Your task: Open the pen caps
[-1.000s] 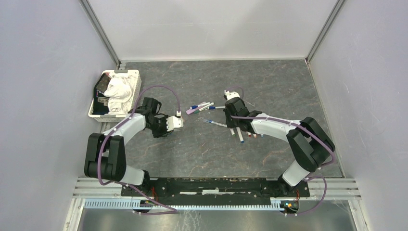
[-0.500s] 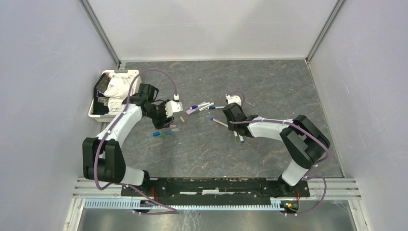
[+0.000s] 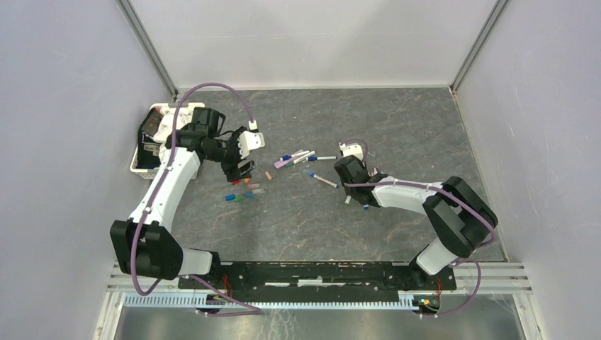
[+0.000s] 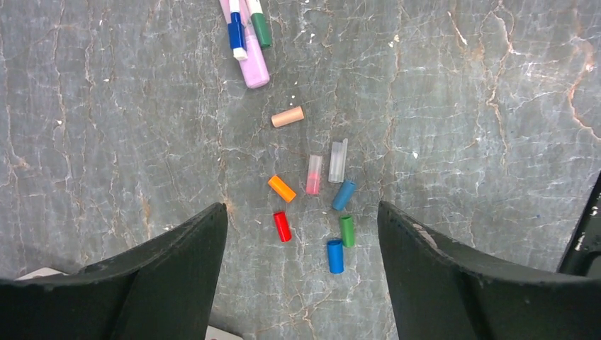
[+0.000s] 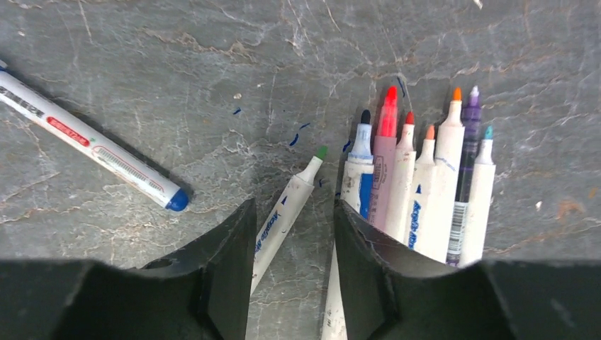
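Observation:
Several pen caps lie loose on the table below my left gripper: tan, clear, pink, orange, red, green and two blue. That gripper hangs above them, wide open and holding nothing. From above, the caps sit just near my left gripper. My right gripper is open low over the table, a green-tipped uncapped marker lying loose between its jaws. A row of uncapped markers lies beside its right finger.
Capped pens lie in a bunch mid-table, their ends showing in the left wrist view. A blue-capped pen lies left of my right gripper. A white basket with a cloth stands at the left wall.
My left arm rose and swung back toward the basket while its jaws opened, uncovering the caps. My right gripper opened and shifted slightly to the right over the uncapped markers.

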`<state>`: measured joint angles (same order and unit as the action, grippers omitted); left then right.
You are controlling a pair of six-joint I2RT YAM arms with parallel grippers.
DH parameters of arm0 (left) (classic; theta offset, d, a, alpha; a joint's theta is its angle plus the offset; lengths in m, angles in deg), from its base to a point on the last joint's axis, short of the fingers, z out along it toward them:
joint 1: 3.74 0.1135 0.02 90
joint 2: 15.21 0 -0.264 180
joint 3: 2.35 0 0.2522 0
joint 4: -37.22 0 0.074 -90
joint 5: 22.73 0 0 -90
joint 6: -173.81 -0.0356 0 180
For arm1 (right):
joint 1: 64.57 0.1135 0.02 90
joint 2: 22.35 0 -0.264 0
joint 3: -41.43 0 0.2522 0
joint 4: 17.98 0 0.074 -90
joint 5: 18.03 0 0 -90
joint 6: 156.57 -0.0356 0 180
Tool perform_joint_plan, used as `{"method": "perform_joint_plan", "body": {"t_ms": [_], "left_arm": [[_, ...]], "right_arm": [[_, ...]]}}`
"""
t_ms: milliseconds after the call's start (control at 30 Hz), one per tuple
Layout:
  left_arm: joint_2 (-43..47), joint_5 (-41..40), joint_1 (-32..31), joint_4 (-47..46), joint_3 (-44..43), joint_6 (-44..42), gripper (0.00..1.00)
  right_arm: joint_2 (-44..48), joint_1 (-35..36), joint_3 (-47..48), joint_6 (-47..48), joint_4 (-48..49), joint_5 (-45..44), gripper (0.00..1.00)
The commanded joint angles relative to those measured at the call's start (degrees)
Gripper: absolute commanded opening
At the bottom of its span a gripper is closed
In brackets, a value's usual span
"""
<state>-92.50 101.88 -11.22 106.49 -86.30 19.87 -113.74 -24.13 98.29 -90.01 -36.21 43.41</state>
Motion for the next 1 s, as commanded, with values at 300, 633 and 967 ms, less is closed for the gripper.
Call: {"method": "perform_joint_plan", "body": {"t_ms": [300, 633, 967], "left_arm": [[3.70, -0.12, 0.26, 2.31, -9.88, 8.67, 1.00], [3.89, -0.46, 0.39, 1.80, -10.61, 11.38, 1.00], [2.85, -1.09, 0.45, 4.38, -11.47, 10.32, 1.00]], "right_arm": [[-5.73, -0.59, 23.14, 30.13, -1.77, 19.50, 0.64], [-20.13, -6.08, 36.03, 43.00, -8.40, 38.36, 0.65], [-24.51, -9.32, 35.90, 45.18, -8.82, 43.51, 0.61]]}}
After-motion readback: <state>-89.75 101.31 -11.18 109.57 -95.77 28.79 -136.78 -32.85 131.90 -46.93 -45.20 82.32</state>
